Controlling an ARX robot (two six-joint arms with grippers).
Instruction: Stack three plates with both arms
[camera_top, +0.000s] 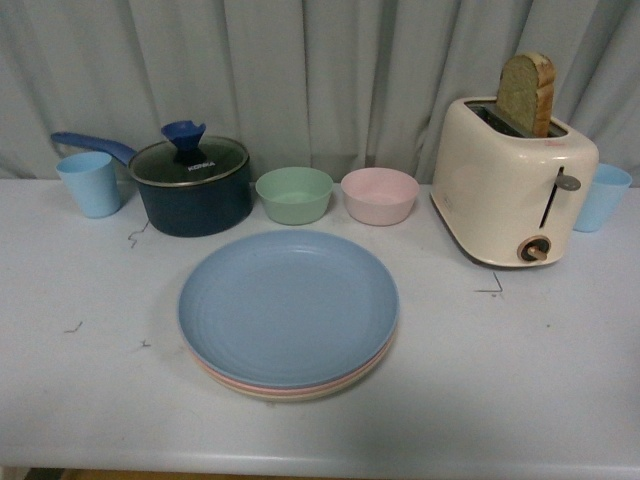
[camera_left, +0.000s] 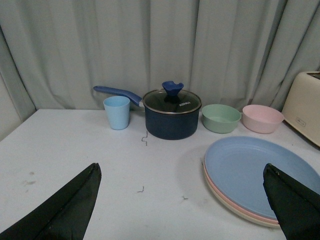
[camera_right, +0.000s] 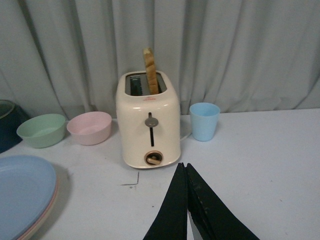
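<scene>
Front view: plates (camera_top: 288, 310) sat stacked mid-table, blue over pink over cream, near the table's (camera_top: 560, 380) front edge. Left gripper (camera_left: 182, 200) was spread wide; right gripper (camera_right: 187, 200) pressed together, empty.

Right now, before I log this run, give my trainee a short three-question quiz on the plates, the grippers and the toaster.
1. True or false: the blue plate lies on top of the stack, with the pink plate and the cream plate under it.
2. Which gripper is open? A) left gripper B) right gripper C) both
3. Fill in: the slice of bread stands in the ____.

Key:
1. True; only the rims of the lower two show.
2. A; its fingers are spread wide and hold nothing, while the right gripper's are pressed together.
3. toaster
</scene>
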